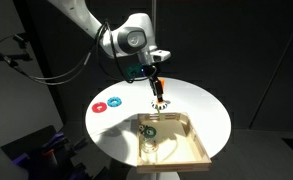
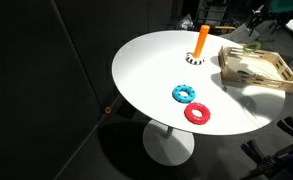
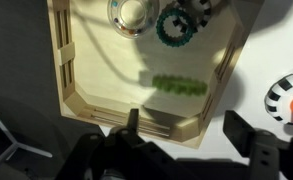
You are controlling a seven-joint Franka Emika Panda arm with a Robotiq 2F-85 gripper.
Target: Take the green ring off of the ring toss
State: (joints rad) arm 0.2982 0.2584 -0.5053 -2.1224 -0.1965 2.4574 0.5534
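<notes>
Below the wrist camera, green ring is in mid-air over wooden tray, off the bare ring toss, straight ahead of gripper, jaws apart, holding nothing.

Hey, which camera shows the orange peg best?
An exterior view: the orange peg stands whole and unblocked. An exterior view also shows the peg small near the gripper; the wrist view crops its base at the edge.
</notes>
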